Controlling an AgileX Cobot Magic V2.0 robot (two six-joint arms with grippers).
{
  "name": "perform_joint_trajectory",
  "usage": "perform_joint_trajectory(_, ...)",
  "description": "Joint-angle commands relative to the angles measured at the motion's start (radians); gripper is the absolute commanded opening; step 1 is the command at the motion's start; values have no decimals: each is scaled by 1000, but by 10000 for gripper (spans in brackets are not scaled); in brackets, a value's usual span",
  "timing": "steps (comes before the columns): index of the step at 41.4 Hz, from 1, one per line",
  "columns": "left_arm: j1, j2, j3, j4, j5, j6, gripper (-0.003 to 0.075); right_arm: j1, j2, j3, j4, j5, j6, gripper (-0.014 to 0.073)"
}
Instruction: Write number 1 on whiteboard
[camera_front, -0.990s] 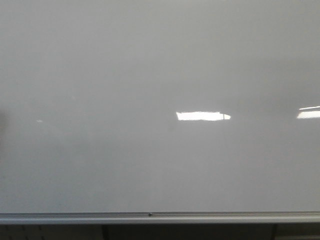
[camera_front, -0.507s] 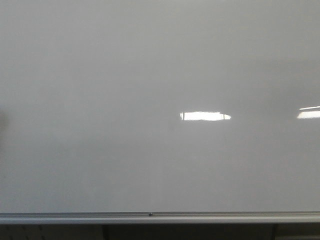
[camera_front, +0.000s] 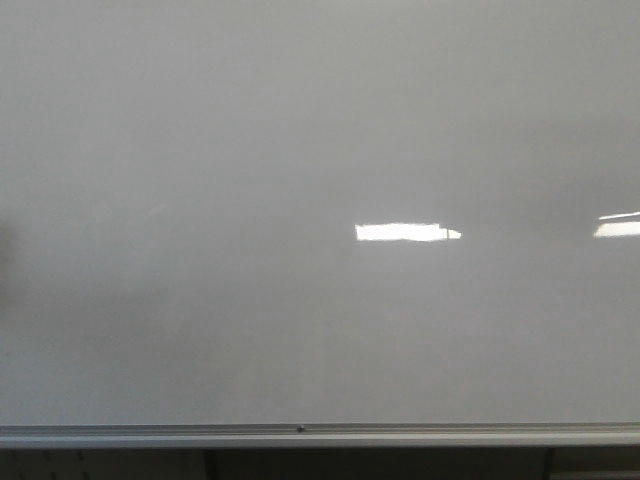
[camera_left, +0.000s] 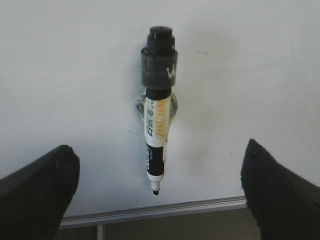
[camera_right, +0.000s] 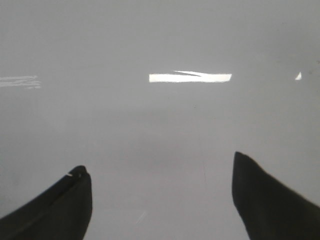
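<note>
**Marker waits ahead of the left gripper**

The whiteboard has no number 1 on it yet. The marker sits in a clip on the board, standing up and down, tip down. It is straight ahead of the wide-open left gripper, between its fingers but not touching. The right gripper is open too and holds nothing, with only bare board ahead. The left arm looks nearer.

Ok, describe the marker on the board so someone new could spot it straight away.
Start at the whiteboard, just above its silver rail. The marker hangs upright in a clear clip between the open left gripper fingers. It is the only dark thing there, uncapped tip down.
</note>
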Motion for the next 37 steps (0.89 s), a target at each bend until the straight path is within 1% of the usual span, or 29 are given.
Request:
perform_joint_trajectory(1,17,54,-27,1,-128,0,618,-2,17,-37,5,-71,-9,601)
perform_joint_trajectory(13,31,237,-27,5,-345,23,618,-2,17,-37,5,-72,-9,601)
perform_joint_trajectory(22,31,325,-27,5,-401,34,618,-2,17,-37,5,-72,-9,601)
perform_joint_trajectory(25,31,347,-29,5,-434,60,618,-2,17,-37,5,-72,-9,601)
perform_joint_trajectory(32,31,380,-29,5,-524,60,618,-2,17,-37,5,-72,-9,601)
perform_joint_trajectory(37,31,398,-33,-10,-554,60,618,-2,17,-37,5,-72,-9,601)
